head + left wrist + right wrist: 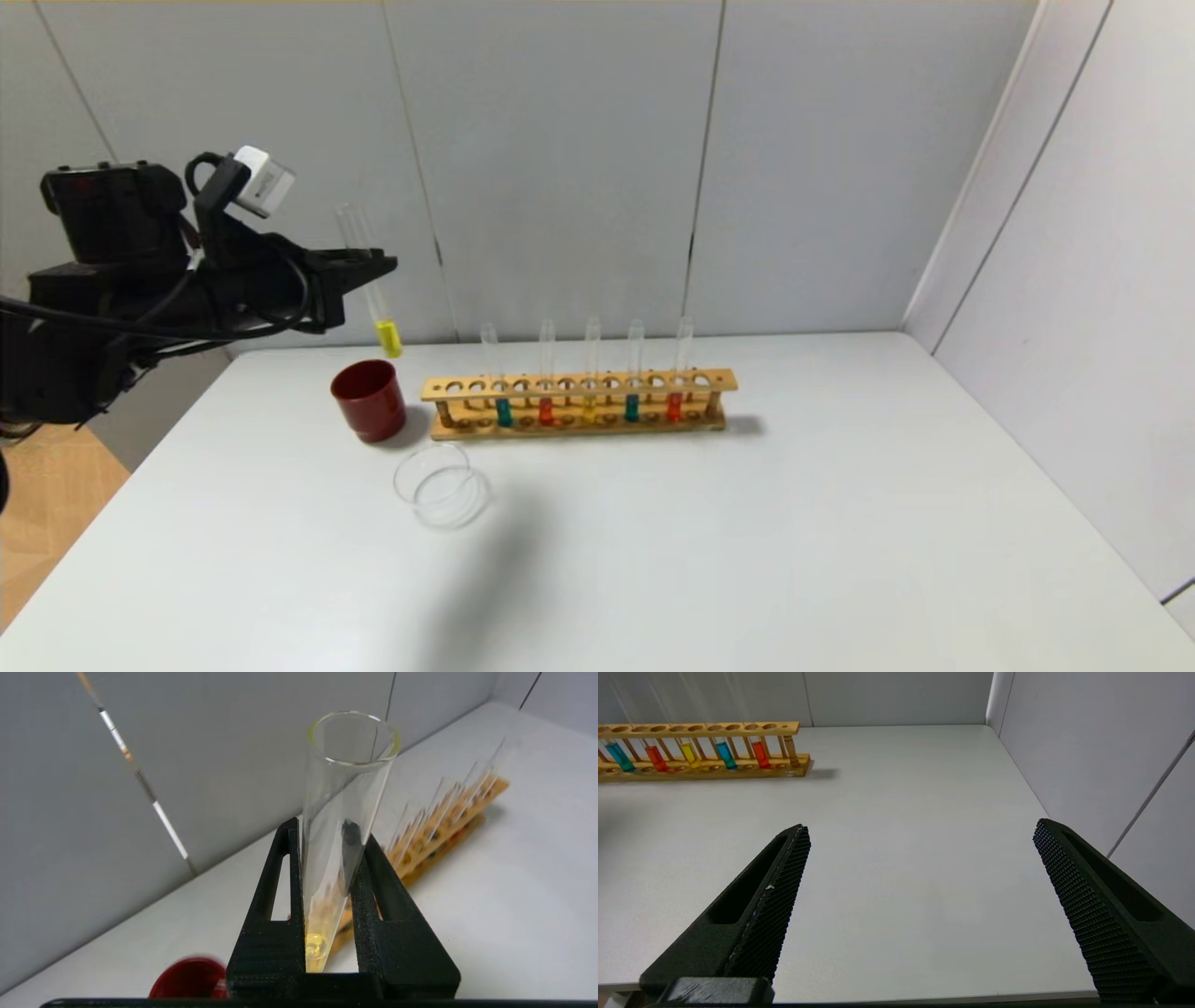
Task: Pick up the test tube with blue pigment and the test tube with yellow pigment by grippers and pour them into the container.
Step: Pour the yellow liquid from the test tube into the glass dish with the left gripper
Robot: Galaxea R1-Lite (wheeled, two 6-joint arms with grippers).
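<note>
Above the far-left part of the white table, the left gripper pinches the test tube with yellow pigment at mid-length, the tube held nearly upright with its yellow end over the dark red cup. Left wrist view: both black fingers press against the glass, the open mouth points up, and a yellow pool sits at the bottom. Head view only: the clear glass container stands on the table just nearer than the cup. The wooden rack to the right of the cup holds five tubes, from left teal-blue, red, yellow, teal-blue, red. Right wrist view: the right gripper, unseen from the head camera, has its fingers spread wide above bare table, well to the right of the rack.
</note>
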